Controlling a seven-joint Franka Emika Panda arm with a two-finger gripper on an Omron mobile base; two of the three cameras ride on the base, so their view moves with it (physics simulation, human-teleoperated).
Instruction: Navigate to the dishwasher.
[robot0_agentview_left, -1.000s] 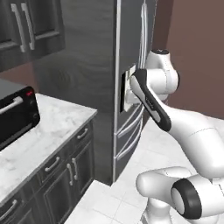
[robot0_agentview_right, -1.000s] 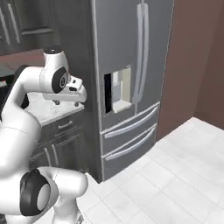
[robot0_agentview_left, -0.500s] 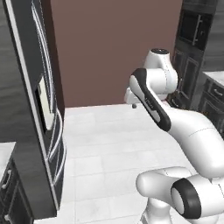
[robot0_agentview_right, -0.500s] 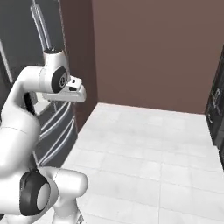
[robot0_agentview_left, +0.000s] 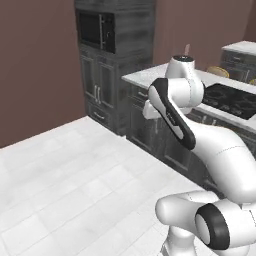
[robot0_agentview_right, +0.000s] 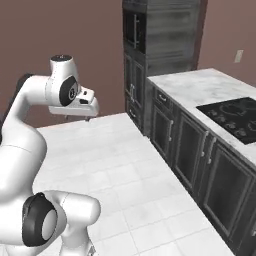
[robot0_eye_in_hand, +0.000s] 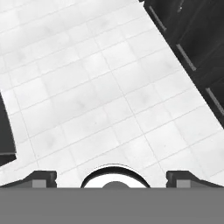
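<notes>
The dishwasher is out of view; no flat black front with a grey bar handle shows here. My gripper (robot0_agentview_right: 88, 118) hangs at the end of the folded arm, high over the white tiled floor (robot0_agentview_right: 115, 165) and to the left of the cabinet run. In the hand view the gripper (robot0_eye_in_hand: 113, 178) looks down at the floor, its fingertips (robot0_eye_in_hand: 43, 177) stand wide apart and nothing is between them, so it is open.
A tall dark cabinet with a built-in oven (robot0_agentview_right: 137, 30) stands against the brown wall. Right of it runs a marble counter (robot0_agentview_right: 200, 87) with a black cooktop (robot0_agentview_right: 232, 115) over dark panelled doors (robot0_agentview_right: 190, 150). The tiled floor (robot0_agentview_left: 65, 175) lies open to the left.
The whole picture has swung: the base has turned right. The fridge and the toaster-oven counter have left the views, and the oven tower and cooktop counter have come in. The arm's pose is the same.
</notes>
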